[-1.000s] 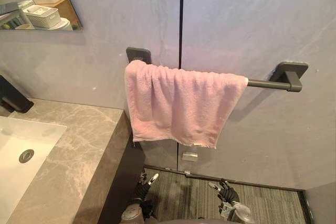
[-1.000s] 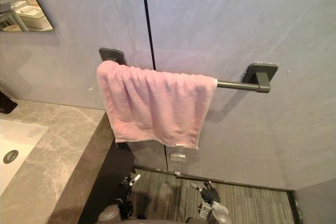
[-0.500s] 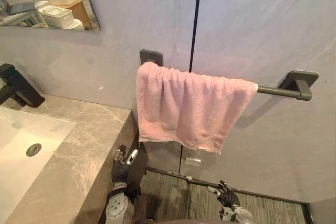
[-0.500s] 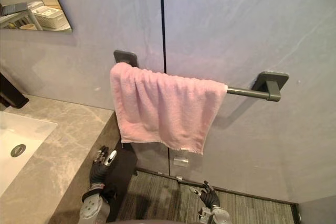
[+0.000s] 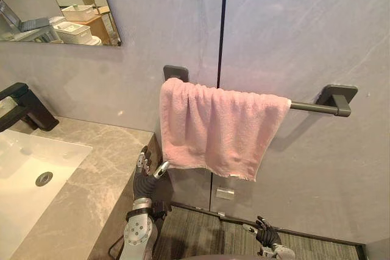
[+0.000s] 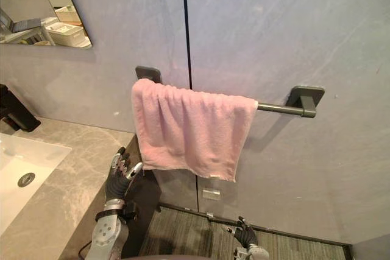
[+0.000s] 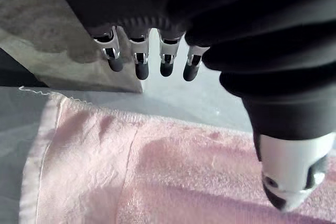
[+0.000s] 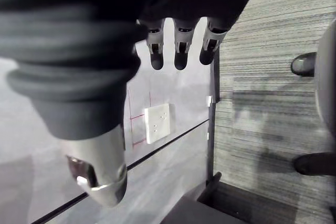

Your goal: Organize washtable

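L hand (image 5: 146, 173), fingers loose & empty, is hovering by the low corner of the pink towel (image 5: 216, 129), which is hanging soft, light & floppy, so prob. pinch that hem.

This is a bathroom. At the left, a white sink (image 5: 21, 168) with a round drain (image 5: 43, 178) is set into a grey marble table (image 5: 91, 181), with a black faucet (image 5: 27, 106) behind it and a mirror (image 5: 55, 4) above. On the grey panelled wall (image 5: 304, 41), a pink towel (image 5: 216, 129) hangs over a dark towel bar (image 5: 311, 106).
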Controlling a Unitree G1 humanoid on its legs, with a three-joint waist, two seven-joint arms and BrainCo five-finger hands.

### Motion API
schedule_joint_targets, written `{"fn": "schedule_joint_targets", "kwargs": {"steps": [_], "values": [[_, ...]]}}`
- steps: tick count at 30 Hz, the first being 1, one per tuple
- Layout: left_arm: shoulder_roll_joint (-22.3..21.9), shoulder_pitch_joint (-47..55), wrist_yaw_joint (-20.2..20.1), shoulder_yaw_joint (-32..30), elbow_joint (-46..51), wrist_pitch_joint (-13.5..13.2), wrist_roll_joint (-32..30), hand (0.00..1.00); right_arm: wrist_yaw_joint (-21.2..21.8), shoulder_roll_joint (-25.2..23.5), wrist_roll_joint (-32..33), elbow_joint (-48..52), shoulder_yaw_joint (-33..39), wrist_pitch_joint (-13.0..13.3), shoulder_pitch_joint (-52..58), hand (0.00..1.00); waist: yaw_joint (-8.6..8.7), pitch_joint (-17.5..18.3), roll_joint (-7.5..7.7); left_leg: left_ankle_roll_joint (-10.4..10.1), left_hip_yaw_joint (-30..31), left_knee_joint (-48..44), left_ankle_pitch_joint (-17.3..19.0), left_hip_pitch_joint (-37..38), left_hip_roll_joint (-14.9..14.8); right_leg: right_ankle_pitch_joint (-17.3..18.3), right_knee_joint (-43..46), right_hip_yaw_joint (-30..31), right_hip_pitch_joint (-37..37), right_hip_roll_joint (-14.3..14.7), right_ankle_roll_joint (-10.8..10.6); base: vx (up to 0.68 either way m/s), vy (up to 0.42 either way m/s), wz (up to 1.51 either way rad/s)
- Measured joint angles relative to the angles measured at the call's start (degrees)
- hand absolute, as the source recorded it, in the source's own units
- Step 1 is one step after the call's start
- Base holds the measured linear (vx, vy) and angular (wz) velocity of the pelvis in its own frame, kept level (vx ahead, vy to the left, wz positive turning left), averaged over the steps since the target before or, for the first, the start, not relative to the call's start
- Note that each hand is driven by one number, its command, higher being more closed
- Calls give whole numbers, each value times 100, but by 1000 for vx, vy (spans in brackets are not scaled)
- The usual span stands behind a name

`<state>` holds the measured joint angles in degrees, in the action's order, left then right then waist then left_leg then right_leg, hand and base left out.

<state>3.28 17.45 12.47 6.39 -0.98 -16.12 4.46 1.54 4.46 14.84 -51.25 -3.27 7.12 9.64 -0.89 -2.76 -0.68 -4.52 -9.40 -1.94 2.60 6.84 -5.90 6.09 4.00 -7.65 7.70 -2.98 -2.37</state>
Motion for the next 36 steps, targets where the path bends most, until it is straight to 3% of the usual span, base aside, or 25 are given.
{"fn": "schedule_joint_targets", "kwargs": {"steps": [6,11,13,17,28,29,36], "values": [[208,-326,-20,32,0,96,-683,0,2,84,-145,-199,-4,-108,-18,0,31,7,-7,0,-20,24,0,-1,0,-12,-28,39,-20,10,15,-3,-4,-2],[222,-449,-122,10,-21,410,-1199,0,11,108,-146,-198,-8,-145,-43,0,45,35,-31,3,-119,148,-3,-7,3,-111,-157,171,-94,40,48,21,3,-14],[215,-524,-126,-58,-44,609,-1273,0,32,104,-146,-197,-8,-215,-52,0,62,36,-28,3,-152,186,-4,-9,8,-147,-231,191,-92,43,45,35,5,-9],[214,-550,-124,-263,-90,764,-1310,0,123,80,-145,-193,-6,-300,-77,0,168,51,-3,4,-155,230,-4,-8,15,-196,-325,199,-79,50,75,27,0,-3],[210,-779,-166,-191,-422,842,-1418,0,156,59,-146,-180,-4,-345,-81,0,247,78,36,71,-214,387,-53,7,98,-357,-528,274,-84,-7,40,-7,4,-3],[210,-781,-197,-182,-422,842,-1418,100,170,60,-146,-180,-4,-345,-84,0,248,77,35,80,-226,400,-60,7,104,-379,-551,282,-85,-10,42,-29,13,-8],[268,-1035,-390,223,-653,846,-1636,100,220,41,-145,-126,-9,-343,-103,0,316,82,50,89,-260,487,-123,32,129,-434,-620,292,-82,-24,27,-16,1,-3]]}}
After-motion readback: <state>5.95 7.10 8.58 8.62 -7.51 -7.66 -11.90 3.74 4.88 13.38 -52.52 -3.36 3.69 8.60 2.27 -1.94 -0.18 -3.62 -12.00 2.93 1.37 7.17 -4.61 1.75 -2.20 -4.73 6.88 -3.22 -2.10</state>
